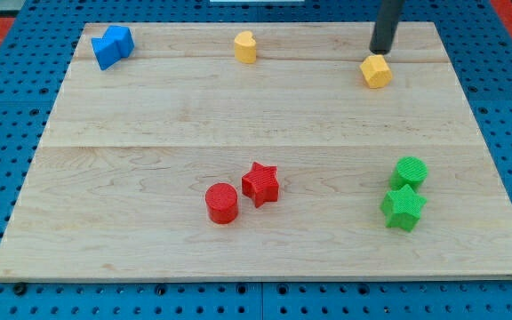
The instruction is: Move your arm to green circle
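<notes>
The green circle [411,171] lies at the view's lower right on the wooden board [149,116], touching a green star [404,207] just below it. My tip [381,51] is at the view's top right, right above a yellow hexagon block [376,71] and close to it. The tip is far above the green circle in the view, slightly to its left.
A yellow heart-like block [246,47] sits at the top centre. A blue block [112,45] sits at the top left. A red circle [222,203] and a red star [260,184] lie side by side at the lower centre.
</notes>
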Available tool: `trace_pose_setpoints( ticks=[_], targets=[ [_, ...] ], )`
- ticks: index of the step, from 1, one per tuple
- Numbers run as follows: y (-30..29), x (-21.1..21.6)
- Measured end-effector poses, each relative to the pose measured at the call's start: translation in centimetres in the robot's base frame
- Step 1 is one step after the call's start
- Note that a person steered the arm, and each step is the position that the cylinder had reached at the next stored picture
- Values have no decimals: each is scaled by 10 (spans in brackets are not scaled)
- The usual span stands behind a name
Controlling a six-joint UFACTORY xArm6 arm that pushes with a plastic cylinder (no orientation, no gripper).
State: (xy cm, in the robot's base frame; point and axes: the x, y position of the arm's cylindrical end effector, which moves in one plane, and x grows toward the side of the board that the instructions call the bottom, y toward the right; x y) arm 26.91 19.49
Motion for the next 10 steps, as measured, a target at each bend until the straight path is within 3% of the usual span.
trace_pose_setpoints(
  ticks=[2, 3, 4, 7, 8, 9, 10],
  targets=[
    [39, 17],
    [-10, 31],
    [-10, 35],
    [94, 70],
    [136, 135],
    [122, 230],
    [84, 252]
  ],
)
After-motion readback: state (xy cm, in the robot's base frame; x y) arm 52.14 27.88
